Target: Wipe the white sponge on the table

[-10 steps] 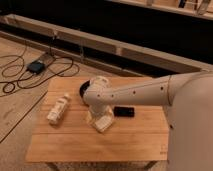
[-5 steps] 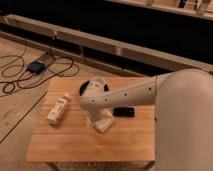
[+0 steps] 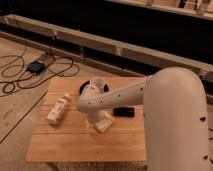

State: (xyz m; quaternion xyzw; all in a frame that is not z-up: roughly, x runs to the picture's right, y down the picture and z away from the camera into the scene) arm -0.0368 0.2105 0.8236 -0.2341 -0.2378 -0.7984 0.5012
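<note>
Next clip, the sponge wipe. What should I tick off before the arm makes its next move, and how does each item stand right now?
1. White sponge lies flat on the table: ok.
2. Gripper is down at the sponge: ok.
3. Jaws stand open: ok.
4. Sponge actually gripped: cannot tell, the arm hides the contact.
5. White bottle lies well apart from the sponge: ok.
6. Black device leaves room for a wipe: cannot tell, it lies close beside the sponge.

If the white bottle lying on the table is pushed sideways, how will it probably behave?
The white bottle lies on its side, so it may roll. It looks plastic, so probably light. The gripper is at the white sponge, away from the bottle.
</note>
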